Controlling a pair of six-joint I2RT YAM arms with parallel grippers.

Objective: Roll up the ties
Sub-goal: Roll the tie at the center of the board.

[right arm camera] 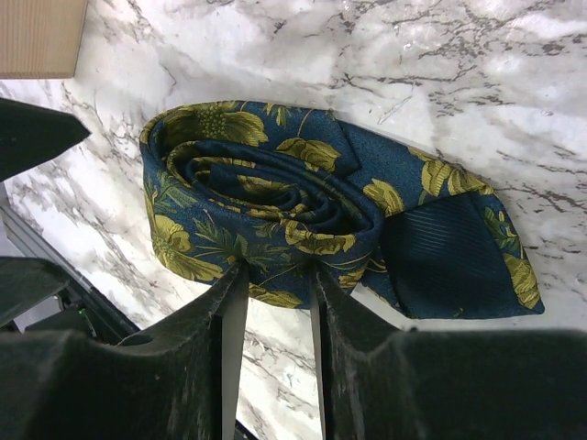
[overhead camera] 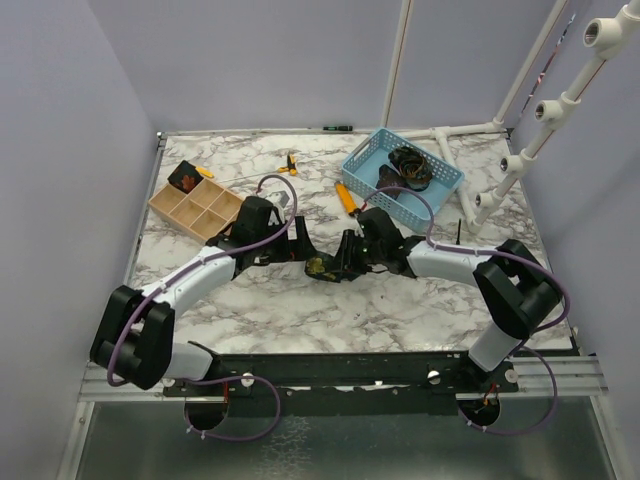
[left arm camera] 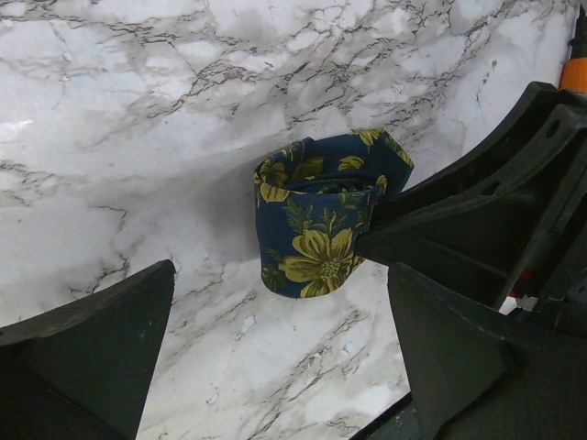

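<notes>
Tie sits coiled mid-surface, loose tail flat beside it; right pincer is nipped narrow on the coil's outer wraps, we judge to stop it springing open; left pincer gapes fully wide, holding nothing, just beside the coil, likely ready to steady it; this roll looks nearly finished; second tie lies coiled in basket.

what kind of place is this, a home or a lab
Most likely a robot lab test cell, not a home: plain lilac walls box in a white marble-patterned table, a white plastic pipe frame stands at its right, and two white-and-black robot arms are bolted to a metal rail.
</notes>
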